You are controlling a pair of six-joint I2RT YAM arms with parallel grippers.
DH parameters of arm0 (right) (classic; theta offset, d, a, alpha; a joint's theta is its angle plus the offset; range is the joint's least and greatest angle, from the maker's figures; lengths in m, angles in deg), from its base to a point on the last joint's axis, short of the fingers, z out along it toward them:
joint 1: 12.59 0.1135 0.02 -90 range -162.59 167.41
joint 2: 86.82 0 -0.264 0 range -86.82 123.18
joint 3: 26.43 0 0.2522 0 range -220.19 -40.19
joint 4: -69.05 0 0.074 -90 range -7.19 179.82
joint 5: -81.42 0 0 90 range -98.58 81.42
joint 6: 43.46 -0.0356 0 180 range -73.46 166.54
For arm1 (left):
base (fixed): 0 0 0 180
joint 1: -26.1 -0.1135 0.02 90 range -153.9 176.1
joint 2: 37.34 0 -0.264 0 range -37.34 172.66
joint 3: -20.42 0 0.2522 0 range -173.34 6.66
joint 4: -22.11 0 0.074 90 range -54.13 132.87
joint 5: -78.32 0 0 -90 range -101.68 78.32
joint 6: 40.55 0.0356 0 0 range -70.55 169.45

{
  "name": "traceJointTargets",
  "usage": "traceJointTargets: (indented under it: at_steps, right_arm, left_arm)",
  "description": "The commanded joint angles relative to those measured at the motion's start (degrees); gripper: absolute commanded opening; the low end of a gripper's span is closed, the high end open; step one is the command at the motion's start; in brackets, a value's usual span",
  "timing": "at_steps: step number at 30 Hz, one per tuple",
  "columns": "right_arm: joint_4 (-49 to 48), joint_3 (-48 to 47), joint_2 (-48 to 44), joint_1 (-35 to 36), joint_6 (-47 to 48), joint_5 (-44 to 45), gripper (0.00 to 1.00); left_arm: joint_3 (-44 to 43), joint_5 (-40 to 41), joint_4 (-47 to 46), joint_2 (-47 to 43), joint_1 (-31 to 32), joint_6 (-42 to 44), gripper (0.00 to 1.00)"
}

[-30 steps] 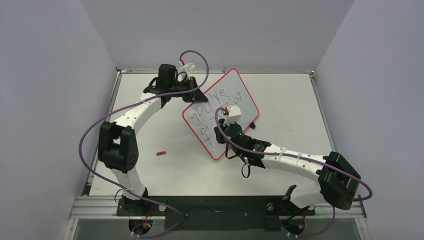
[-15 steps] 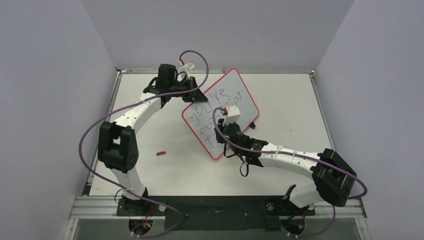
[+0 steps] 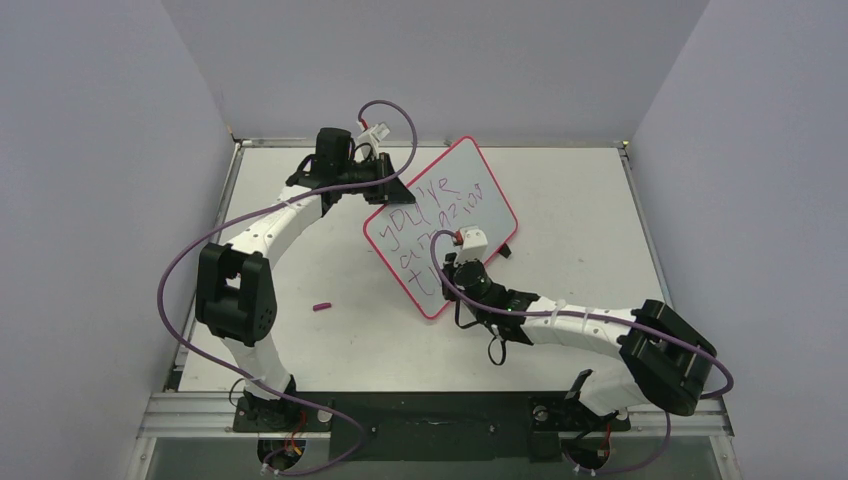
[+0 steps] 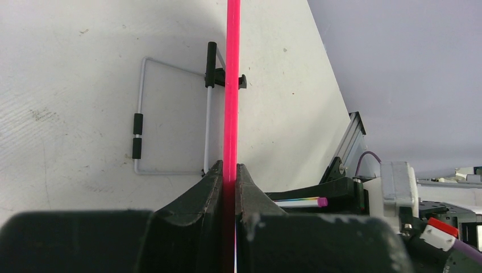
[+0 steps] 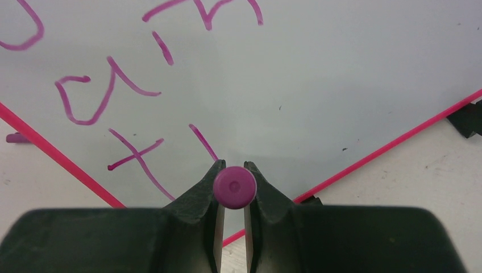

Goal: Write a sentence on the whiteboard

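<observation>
- Whiteboard stands tilted in the middle of the table on a wire stand; the sentence fills 3 lines, the 3rd barely begun.
- Marker points end-on into the board's face, straight ahead of the right gripper, which is clenched around it beside the 3rd line.
- Left gripper pinches the board's pink rim, apparently steadying it.

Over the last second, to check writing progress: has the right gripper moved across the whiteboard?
Yes. From above, the right gripper, shut on the marker, has slid toward the near edge of the table, nearing the lowest corner of the unmoved whiteboard.
</observation>
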Motion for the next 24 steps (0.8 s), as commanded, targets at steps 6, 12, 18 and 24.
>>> traceJointTargets:
  at_steps: [6, 12, 18, 24]
  right_arm:
    - [-1.65, 1.61, -0.83, -0.12, -2.15, -0.18, 0.0]
    - [-0.94, -1.17, -0.18, -0.2, -1.4, -0.42, 0.0]
    - [-0.12, -4.59, 0.56, -0.12, -0.34, -0.52, 0.0]
    - [0.62, -7.02, 1.3, -0.2, 0.38, -0.69, 0.0]
  left_arm:
    - [-0.83, -2.91, -4.28, -4.57, 0.48, -1.94, 0.0]
    - [-0.81, -2.96, -4.23, -4.65, 0.53, -1.83, 0.0]
    - [-0.72, -2.96, -4.22, -4.61, 0.48, -1.79, 0.0]
    - [-0.64, -2.92, -4.26, -4.61, 0.48, -1.73, 0.0]
